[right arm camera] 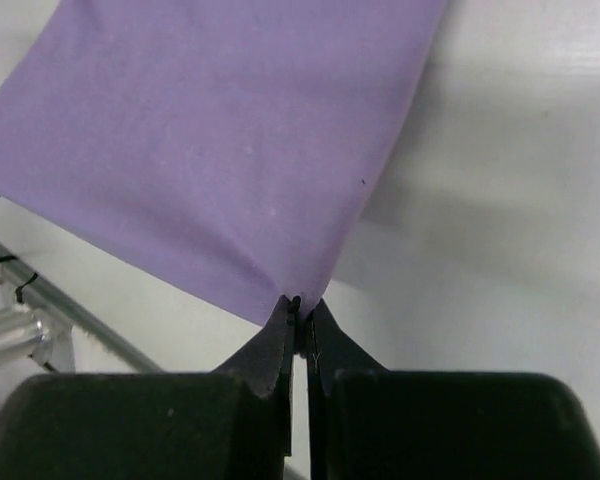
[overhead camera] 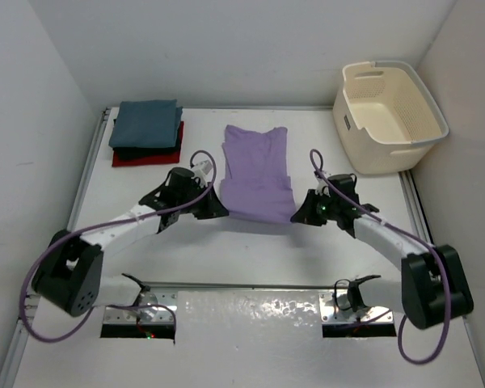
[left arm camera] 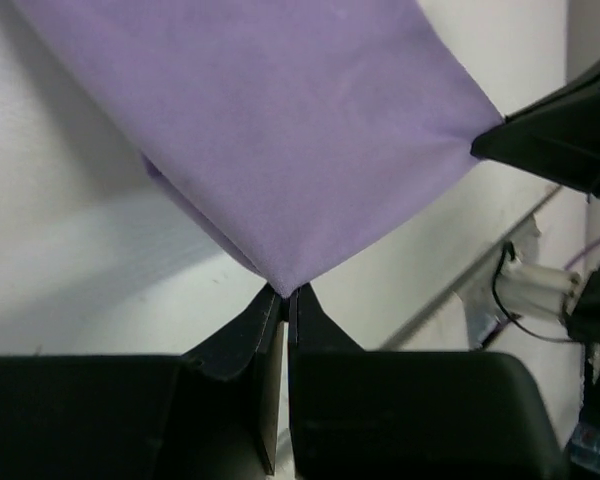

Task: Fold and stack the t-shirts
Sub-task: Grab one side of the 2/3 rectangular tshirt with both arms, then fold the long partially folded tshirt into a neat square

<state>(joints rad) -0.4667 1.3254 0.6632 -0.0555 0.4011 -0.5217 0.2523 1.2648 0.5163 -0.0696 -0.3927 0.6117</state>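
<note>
A lavender-purple t-shirt (overhead camera: pixel 257 170) lies lengthwise in the middle of the table, its near edge lifted off the surface. My left gripper (overhead camera: pixel 218 207) is shut on its near left corner (left arm camera: pixel 285 285), and my right gripper (overhead camera: pixel 296 213) is shut on its near right corner (right arm camera: pixel 300 300). The cloth (right arm camera: pixel 220 150) stretches taut away from both pairs of fingertips. At the far left sits a folded pile: a dark teal-blue t-shirt (overhead camera: pixel 149 123) on top, a black one (overhead camera: pixel 145 152) under it, a red one (overhead camera: pixel 121 159) at the bottom.
A cream perforated laundry basket (overhead camera: pixel 388 117) stands at the far right corner, with nothing seen inside it. White walls close in the table on the left, back and right. A metal rail (overhead camera: pixel 242 285) runs across near the arm bases.
</note>
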